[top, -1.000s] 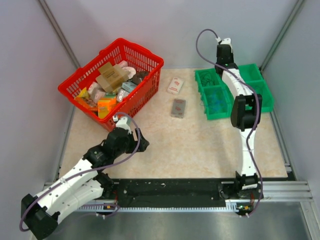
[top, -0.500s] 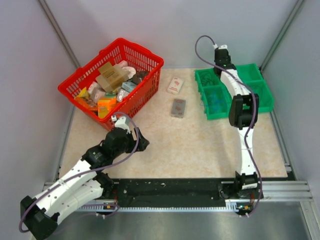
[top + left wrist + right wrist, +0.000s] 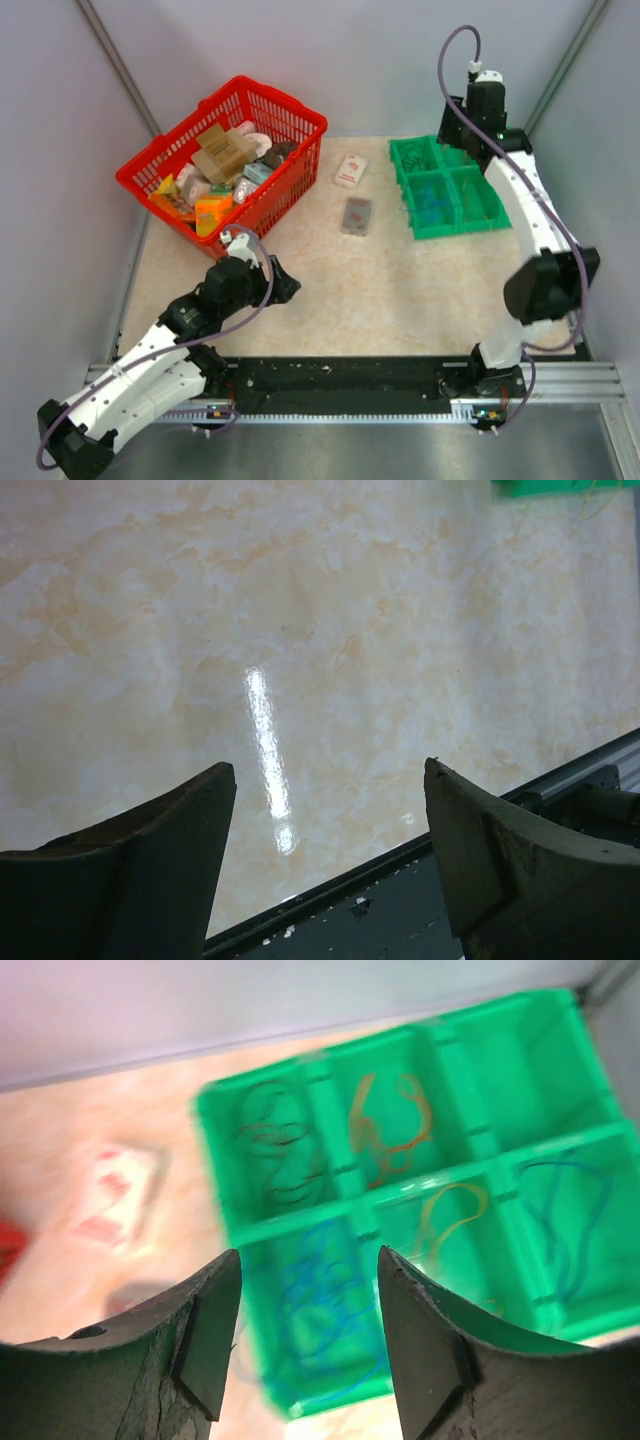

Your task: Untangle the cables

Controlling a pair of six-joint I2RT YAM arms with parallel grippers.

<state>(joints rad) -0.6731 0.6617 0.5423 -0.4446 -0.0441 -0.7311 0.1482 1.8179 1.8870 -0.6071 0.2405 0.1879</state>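
R arm [image 3: 522,192] swung up since a sec ago, R jaws now partly open, empty, above green tray [image 3: 446,232] w/ cables [image 3: 318,1295], L jaws wide, empty.

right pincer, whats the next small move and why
Probably lower the right pincer straight down toward the blue cables. It hangs open and empty above the green tray, and that blue bunch, framed between its fingers, looks like the densest knot; the orange strands look looser.
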